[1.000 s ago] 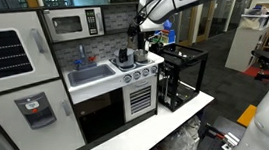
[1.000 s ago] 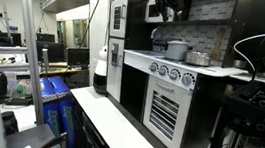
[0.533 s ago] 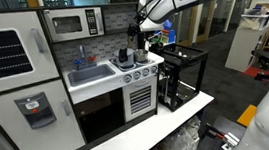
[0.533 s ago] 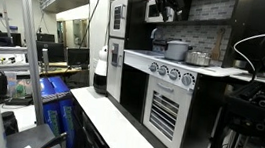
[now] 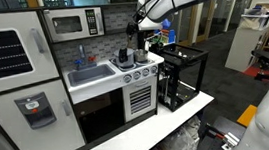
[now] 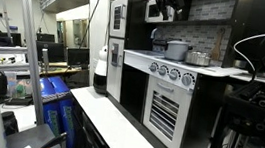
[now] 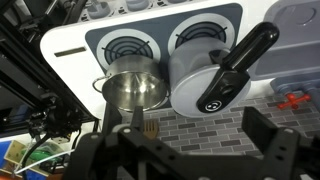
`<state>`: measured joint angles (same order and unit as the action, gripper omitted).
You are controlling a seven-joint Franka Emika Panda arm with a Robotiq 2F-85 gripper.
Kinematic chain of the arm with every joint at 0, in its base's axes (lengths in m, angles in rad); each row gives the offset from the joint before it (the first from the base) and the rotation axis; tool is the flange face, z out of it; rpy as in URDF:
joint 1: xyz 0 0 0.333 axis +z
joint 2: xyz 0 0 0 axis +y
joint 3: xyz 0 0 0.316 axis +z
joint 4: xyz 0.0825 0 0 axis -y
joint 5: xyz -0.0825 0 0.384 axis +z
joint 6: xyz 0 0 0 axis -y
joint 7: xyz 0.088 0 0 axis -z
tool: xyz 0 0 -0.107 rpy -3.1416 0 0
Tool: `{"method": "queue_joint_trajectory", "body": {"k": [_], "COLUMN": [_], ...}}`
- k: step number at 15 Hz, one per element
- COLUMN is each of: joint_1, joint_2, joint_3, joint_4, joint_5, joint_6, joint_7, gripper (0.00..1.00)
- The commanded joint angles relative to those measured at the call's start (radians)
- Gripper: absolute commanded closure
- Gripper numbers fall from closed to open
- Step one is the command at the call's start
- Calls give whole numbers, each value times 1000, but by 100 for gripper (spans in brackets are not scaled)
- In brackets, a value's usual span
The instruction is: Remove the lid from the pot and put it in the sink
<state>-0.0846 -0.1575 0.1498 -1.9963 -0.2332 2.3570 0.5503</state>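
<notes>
A small steel pot (image 7: 135, 88) stands on one burner of the white toy stove; it shows in both exterior views (image 5: 125, 57) (image 6: 175, 50). From above its top looks shiny, and I cannot tell a separate lid on it. My gripper (image 7: 198, 135) hangs open and empty well above the stove, apart from the pot, and shows in both exterior views (image 5: 138, 29) (image 6: 170, 10). The pale sink basin (image 5: 92, 75) lies beside the stove, also at the wrist view's upper right corner (image 7: 300, 30).
A tall grey pot (image 7: 190, 62) with a long black handle (image 7: 240, 65) on its lid covers the burner beside the steel pot. A faucet (image 5: 82, 56) and blue items stand behind the sink. A microwave (image 5: 74, 24) hangs above. A black frame (image 5: 182, 72) stands next to the kitchen.
</notes>
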Motion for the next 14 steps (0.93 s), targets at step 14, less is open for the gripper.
{"method": "queue_joint_trajectory", "body": {"k": [14], "joint_1": [179], "joint_2": [340], "joint_3": [-63], "joint_4": [374], "joint_5": [-190], "joint_6": [-149], "joint_7": [327], "gripper": [0]}}
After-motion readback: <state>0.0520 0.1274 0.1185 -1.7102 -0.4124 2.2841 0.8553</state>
